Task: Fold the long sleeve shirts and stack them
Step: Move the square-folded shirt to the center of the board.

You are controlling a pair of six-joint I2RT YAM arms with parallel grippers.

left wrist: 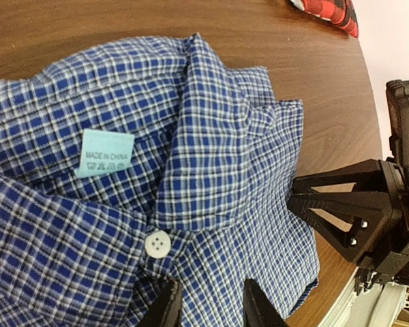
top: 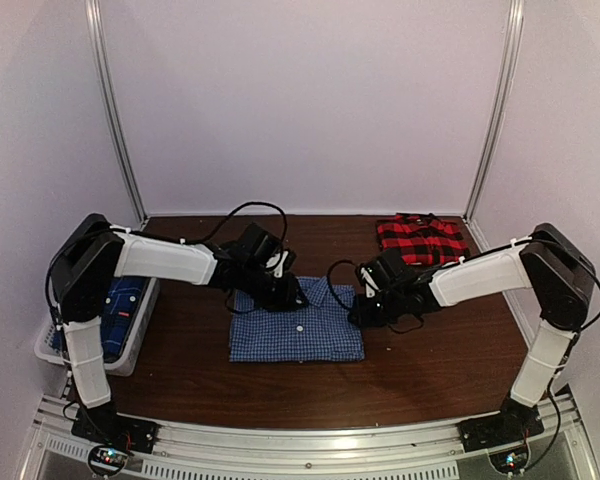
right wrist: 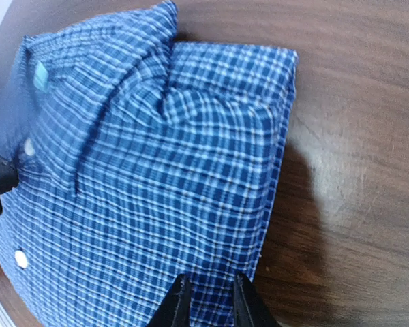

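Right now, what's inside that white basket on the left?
A darker blue plaid shirt lies inside the white basket. The left arm crosses in front, hiding part of it and whatever may lie beneath.

This is a robot test cell in a lab, not a home. Plain white panels (top: 310, 100) close in the dark wood tabletop (top: 420, 370) beyond and outboard of the left end effector (top: 290, 297) and the right end effector (top: 360, 312), joined at the corners by aluminium posts (top: 115, 110). Behind both end effectors, a slotted aluminium rail (top: 310, 440) along the near edge carries the bolted arm bases (top: 110, 430). Black cables (top: 250, 210) loop above the left end effector. A white plastic bin (top: 140, 335) sits outboard of it.
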